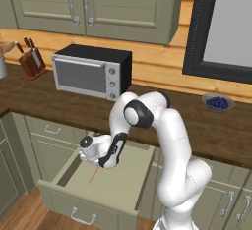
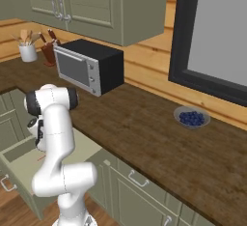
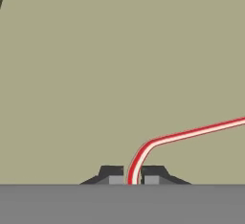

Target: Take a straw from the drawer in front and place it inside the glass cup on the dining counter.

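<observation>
The sage-green drawer stands pulled out below the worktop, and my arm reaches down into it. On its pale floor lies the thin red straw, which the hand view shows as a bent red line. My gripper is shut on the straw's short bent end, with a fingertip on either side of it. From the right base view, the straw is a small red mark in the drawer, beside my arm. The glass cup and the dining counter are out of view.
A toaster oven and a knife block stand on the dark wood worktop behind the drawer. A bowl of blueberries sits to the right. Cabinet doors hang above, and the drawer's side walls flank my hand.
</observation>
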Available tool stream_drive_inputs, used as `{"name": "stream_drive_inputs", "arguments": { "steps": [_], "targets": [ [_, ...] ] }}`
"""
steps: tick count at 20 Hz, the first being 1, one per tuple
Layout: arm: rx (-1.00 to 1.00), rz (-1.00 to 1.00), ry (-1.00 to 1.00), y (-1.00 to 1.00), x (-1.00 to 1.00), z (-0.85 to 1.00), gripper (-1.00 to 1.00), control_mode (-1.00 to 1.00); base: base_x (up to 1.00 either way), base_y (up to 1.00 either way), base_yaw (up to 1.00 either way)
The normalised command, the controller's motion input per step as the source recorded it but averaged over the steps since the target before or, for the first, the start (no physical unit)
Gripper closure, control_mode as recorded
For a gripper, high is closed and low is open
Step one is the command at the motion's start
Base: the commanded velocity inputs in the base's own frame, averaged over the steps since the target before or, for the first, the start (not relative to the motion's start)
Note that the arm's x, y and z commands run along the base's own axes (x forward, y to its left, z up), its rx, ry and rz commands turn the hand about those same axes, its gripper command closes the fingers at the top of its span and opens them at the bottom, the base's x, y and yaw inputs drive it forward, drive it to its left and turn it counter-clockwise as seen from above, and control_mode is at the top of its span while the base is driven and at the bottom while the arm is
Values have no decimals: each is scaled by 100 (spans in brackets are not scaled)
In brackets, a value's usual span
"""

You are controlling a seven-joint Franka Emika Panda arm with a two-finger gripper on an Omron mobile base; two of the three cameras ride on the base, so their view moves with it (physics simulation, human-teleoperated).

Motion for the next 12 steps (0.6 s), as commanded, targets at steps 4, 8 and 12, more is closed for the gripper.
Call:
{"name": "stream_drive_inputs", "arguments": {
  "steps": [4, 8, 12],
  "targets": [
    [6, 0, -14, 0, -100, -100, 100, -100, 0, 0, 0],
    [14, 0, -22, 20, -100, -100, 100, -100, 0, 0, 0],
    [30, -4, -36, 15, -100, -27, 100, -100, 0, 0, 0]
  ]
}}
